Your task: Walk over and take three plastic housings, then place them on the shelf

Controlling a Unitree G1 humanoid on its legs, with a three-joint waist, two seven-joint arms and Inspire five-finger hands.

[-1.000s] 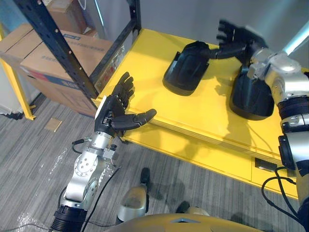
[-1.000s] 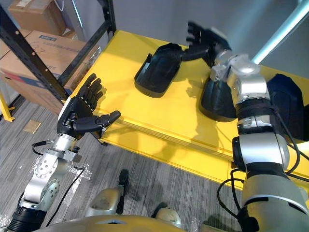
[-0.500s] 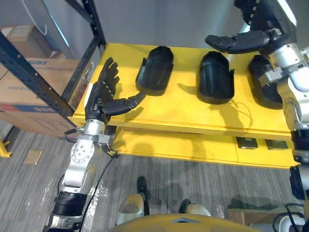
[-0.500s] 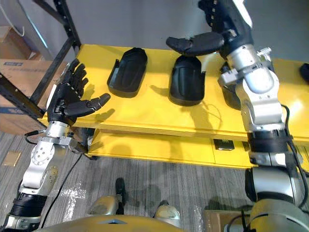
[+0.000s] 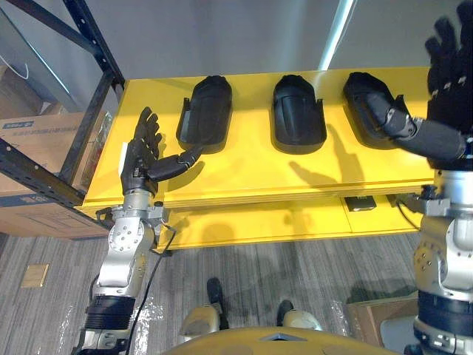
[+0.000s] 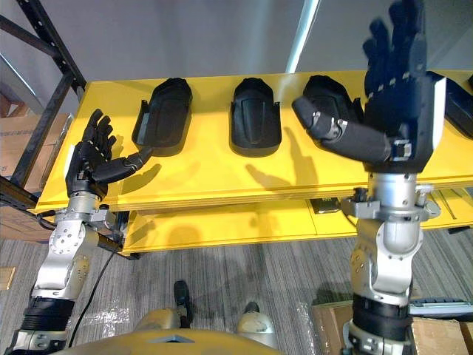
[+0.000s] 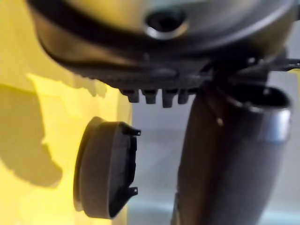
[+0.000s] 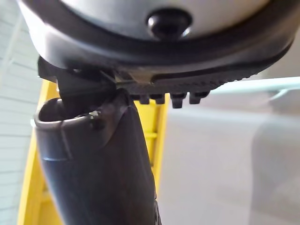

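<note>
Three housings (image 5: 298,115) lie on the yellow shelf (image 5: 244,168). Our left hand (image 5: 139,159) and right hand (image 6: 403,100), fingers released and empty, should back away without nudging them.

— Where are the plastic housings?
— Three of them lie in a row on the top board of the yellow shelf (image 5: 244,166), spaced apart and not touching.
— What do they look like?
— The left housing (image 5: 205,112), middle housing (image 5: 297,112) and right housing (image 5: 367,100) are black, glossy, elongated shells. Their rounded ends point toward the back wall.
</note>
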